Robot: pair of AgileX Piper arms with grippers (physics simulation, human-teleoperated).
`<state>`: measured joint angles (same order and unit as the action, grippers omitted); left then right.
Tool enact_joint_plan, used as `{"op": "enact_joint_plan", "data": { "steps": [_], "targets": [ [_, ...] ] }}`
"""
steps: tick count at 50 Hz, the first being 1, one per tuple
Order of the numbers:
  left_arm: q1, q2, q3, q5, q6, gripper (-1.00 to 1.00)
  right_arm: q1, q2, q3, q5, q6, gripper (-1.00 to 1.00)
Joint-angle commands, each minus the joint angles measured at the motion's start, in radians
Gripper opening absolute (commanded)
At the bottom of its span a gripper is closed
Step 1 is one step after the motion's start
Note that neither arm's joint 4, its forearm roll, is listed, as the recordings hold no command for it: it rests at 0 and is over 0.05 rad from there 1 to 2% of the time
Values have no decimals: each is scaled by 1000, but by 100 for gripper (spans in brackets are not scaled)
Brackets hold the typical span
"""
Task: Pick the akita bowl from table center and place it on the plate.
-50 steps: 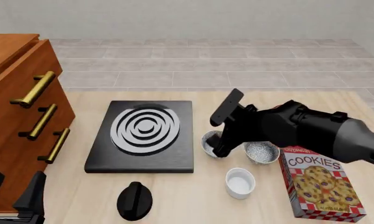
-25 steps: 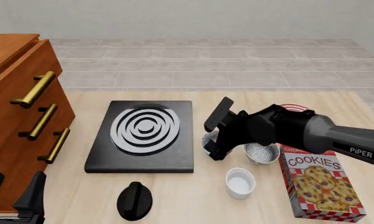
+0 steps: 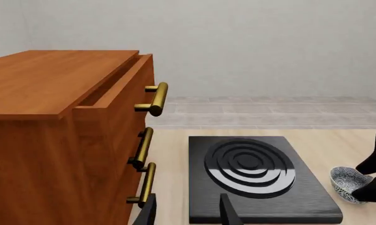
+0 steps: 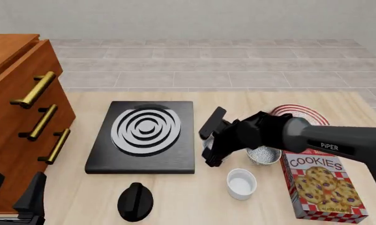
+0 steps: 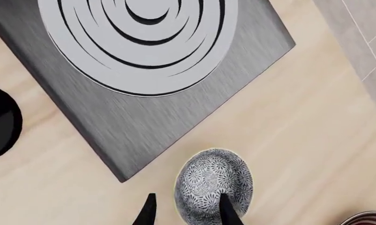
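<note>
Wooden drawers stand at your far left, and the left gripper (image 4: 16, 194) waits low beside them with its jaws apart, well away from the bowls, so your right arm is clearly the nearer one. Moving right past the black burner slab (image 4: 143, 136), you find the akita bowl (image 5: 214, 191) just beside its near right corner, and the right gripper (image 5: 186, 216) has its open fingers astride the bowl's wall, one outside and one reaching into it, not yet pressing. Further right, beyond the second speckled bowl (image 4: 263, 154), lies the plate (image 4: 297, 112), so I think your carry must go right and away from you.
</note>
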<state>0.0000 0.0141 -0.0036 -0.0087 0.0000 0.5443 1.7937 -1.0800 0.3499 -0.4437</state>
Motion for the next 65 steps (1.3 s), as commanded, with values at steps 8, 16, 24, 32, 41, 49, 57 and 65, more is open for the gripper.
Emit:
{"op": "enact_joint_plan", "data": {
  "steps": [8, 16, 24, 32, 41, 49, 57, 65],
  "targets": [
    [0, 0, 0, 0, 0, 100, 16, 59, 19, -21, 11, 100],
    [0, 0, 0, 0, 0, 100, 22, 77, 28, -30, 13, 100],
    [0, -1, 0, 0, 0, 100, 7, 88, 23, -29, 3, 100],
    [0, 0, 0, 0, 0, 100, 6, 99, 33, -37, 1, 100],
    [0, 0, 0, 0, 0, 100, 2, 116, 32, -40, -3, 100],
    [0, 0, 0, 0, 0, 100, 0, 133, 32, -36, -4, 100],
    [0, -1, 0, 0, 0, 100, -9, 149, 27, -46, -15, 100],
    [0, 0, 0, 0, 0, 100, -7, 166, 12, -37, -17, 100]
  ]
}}
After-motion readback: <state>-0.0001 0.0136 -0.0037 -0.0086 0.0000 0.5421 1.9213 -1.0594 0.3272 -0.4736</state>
